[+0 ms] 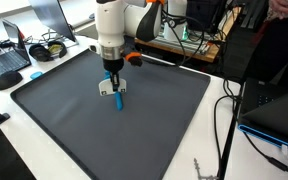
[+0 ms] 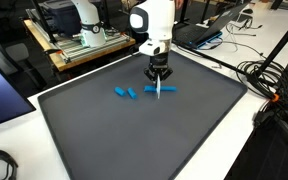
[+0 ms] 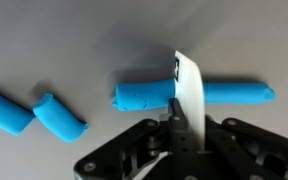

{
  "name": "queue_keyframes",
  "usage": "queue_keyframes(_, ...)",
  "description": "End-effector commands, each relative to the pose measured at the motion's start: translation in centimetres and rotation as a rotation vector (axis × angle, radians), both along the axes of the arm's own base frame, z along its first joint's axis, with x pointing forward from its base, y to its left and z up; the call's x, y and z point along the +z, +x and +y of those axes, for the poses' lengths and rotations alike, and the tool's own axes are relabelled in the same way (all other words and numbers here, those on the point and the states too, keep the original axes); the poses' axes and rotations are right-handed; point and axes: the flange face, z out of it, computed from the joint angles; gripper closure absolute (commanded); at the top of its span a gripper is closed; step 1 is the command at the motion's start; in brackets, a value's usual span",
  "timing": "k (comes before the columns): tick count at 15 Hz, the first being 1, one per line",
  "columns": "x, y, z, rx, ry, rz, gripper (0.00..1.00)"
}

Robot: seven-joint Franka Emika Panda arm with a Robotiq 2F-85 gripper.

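Your gripper [image 3: 176, 128]: jaws clamped fully on thin white blade [image 3: 190, 85], set across blue roll [image 3: 142, 96]. Roll likely soft, light, dent-prone; grasp longer end, minimal squeeze.

Over the far half of a dark grey mat [image 2: 134, 140], spread on a white desk [image 2: 12, 125]: a white arm [image 2: 152, 20] reaching straight down. At its tip, the end effector [image 2: 158, 80], clamped on a thin white blade [image 2: 159, 92]. Blade pointing down, its tip meeting a long blue roll [image 2: 170, 89] lying flat on the mat. Near that roll, two short blue pieces [image 2: 119, 92], close together. Beyond the mat, a laptop [image 2: 199, 35], loose cables [image 2: 269, 85] and a wooden cart [image 2: 79, 50].
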Motion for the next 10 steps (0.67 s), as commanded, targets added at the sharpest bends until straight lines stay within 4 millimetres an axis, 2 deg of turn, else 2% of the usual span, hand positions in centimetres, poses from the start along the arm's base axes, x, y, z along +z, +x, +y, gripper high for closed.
queue_keyframes(1, -1.6, 0.5, -0.5, -0.006, 0.006, -0.03, 0.99)
queue_keyframes(10, -0.9, 1.1, -2.5, -0.021, -0.049, -0.108, 0.99)
